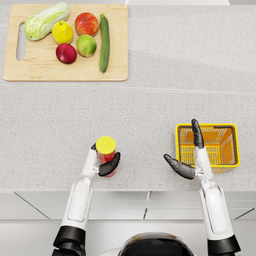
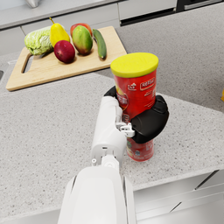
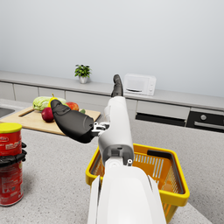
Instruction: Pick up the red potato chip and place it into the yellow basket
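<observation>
Head view, lower centre: left hand (image 1: 106,165) wraps the upright red potato chip can (image 1: 106,154), apparently resting on the counter (image 1: 150,110). Right hand (image 1: 190,155), spread and empty, overlaps the yellow basket (image 1: 235,145) at right.

The middle of the red chip can (image 2: 135,105) was covered by the left hand (image 2: 146,122) wrapped around it. In the right wrist view, that can was cut by the frame edge. Part of the yellow basket (image 3: 177,192) was hidden behind the right forearm there. The can's label print was too small to be read.
</observation>
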Robot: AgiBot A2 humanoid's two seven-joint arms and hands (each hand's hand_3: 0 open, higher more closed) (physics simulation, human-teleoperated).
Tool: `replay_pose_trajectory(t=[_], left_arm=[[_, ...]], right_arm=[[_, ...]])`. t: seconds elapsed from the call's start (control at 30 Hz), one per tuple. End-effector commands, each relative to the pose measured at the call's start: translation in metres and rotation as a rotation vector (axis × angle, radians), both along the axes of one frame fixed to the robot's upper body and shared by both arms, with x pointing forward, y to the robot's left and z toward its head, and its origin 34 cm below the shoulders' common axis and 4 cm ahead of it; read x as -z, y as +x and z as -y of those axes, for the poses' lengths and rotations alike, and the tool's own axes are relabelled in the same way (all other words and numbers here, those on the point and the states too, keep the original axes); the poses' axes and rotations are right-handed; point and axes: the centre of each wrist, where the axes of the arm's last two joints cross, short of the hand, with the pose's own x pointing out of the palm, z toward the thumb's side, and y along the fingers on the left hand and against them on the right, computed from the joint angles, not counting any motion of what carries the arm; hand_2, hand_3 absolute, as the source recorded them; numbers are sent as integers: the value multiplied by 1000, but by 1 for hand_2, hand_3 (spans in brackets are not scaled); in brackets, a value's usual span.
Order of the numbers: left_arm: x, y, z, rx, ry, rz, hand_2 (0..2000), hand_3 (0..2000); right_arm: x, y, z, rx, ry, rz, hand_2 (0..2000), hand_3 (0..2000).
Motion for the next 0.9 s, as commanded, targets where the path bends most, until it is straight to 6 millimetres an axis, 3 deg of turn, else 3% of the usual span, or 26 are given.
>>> replay_pose_trajectory(t=[0.03,0.13,0.2,0.3,0.6,0.83,0.87,0.9], left_arm=[[-66,9,8,16,-62,237,2000,2000],[-129,10,32,137,-119,446,2000,2000],[-154,7,45,189,-147,533,2000,2000],[-176,-3,64,254,-178,616,2000,2000],[-185,-17,112,426,-208,641,2000,2000],[-172,-24,121,462,-177,602,2000,2000],[-172,-24,121,457,-173,604,2000,2000],[-173,-24,119,456,-167,608,2000,2000]], right_arm=[[2,1,-10,-32,-3,-7,0,0],[3,0,-22,-72,-2,-10,0,0],[2,-2,-32,-107,-2,-6,0,0],[-3,-1,-45,-143,9,5,0,0],[-6,6,-79,-231,24,0,0,0],[-11,11,-86,-236,29,10,0,0],[-11,12,-84,-229,30,9,1361,327],[-11,12,-84,-285,7,13,2000,653]])
